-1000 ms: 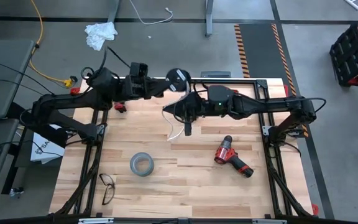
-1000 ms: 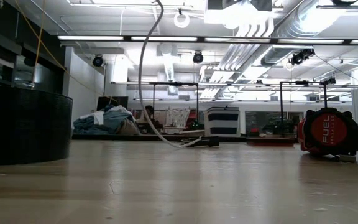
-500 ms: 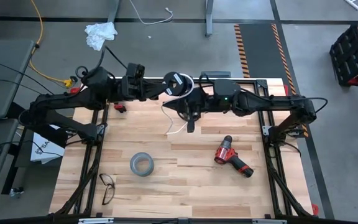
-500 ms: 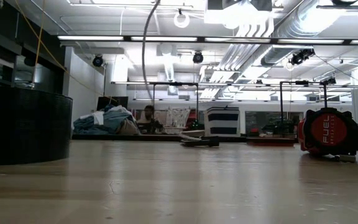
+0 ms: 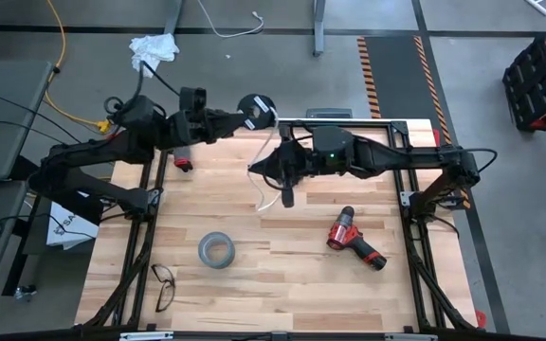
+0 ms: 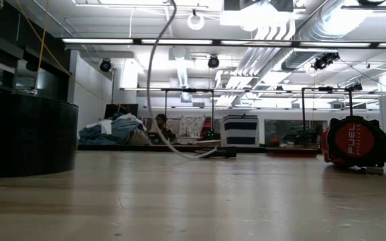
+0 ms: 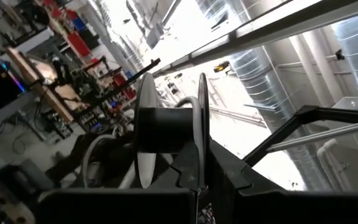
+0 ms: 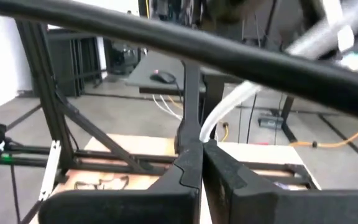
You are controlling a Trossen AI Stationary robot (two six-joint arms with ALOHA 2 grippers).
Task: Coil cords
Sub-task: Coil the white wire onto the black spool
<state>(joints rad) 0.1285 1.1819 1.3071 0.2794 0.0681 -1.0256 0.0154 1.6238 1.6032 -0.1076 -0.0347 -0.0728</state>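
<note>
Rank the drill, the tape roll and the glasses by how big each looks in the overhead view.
1. Drill, the largest.
2. Tape roll and glasses: too alike to separate; the roll is wider, the glasses longer but thin.

Left gripper (image 5: pixel 238 117): it has moved toward the upper left of the high view; half a second ago it was nearer the middle of the table's far edge.
Black round disc (image 5: pixel 256 110): it went with the left gripper, up and to the left, and is now over the table's far edge.
Right gripper (image 5: pixel 255 169): it has moved a little down and to the left in the high view, back near its place of one second ago.
White cable (image 6: pixel 154 94): in the low view its curve again reaches the table, as one second ago; half a second ago only the upper part showed.
</note>
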